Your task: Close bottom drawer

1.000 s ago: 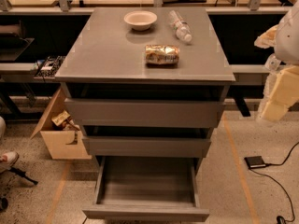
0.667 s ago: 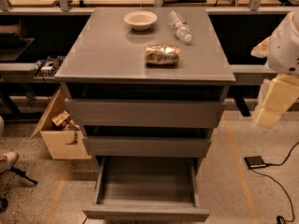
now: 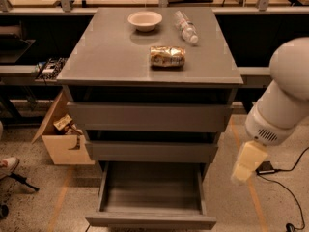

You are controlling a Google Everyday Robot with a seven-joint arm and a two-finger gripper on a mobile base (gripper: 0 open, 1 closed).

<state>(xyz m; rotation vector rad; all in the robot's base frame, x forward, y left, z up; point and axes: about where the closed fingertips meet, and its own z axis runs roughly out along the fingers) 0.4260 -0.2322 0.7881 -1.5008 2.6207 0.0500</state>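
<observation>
The bottom drawer (image 3: 150,220) of the grey cabinet (image 3: 145,57) is pulled far out. Its shallow grey box shows nothing inside. The middle drawer front (image 3: 150,151) and the taller top drawer front (image 3: 147,117) sit slightly out from the frame. My white arm (image 3: 285,95) comes in from the right. Its cream end with the gripper (image 3: 241,170) hangs to the right of the cabinet, level with the open bottom drawer and apart from its right side.
On the cabinet top lie a white bowl (image 3: 145,20), a plastic bottle (image 3: 186,27) on its side and a gold can (image 3: 167,56). A cardboard box (image 3: 60,134) stands on the floor at the left. A cable and a small device (image 3: 265,167) lie on the floor at the right.
My arm has swung down and to the left, from beside the cabinet top to beside the bottom drawer. The drawers have not moved.
</observation>
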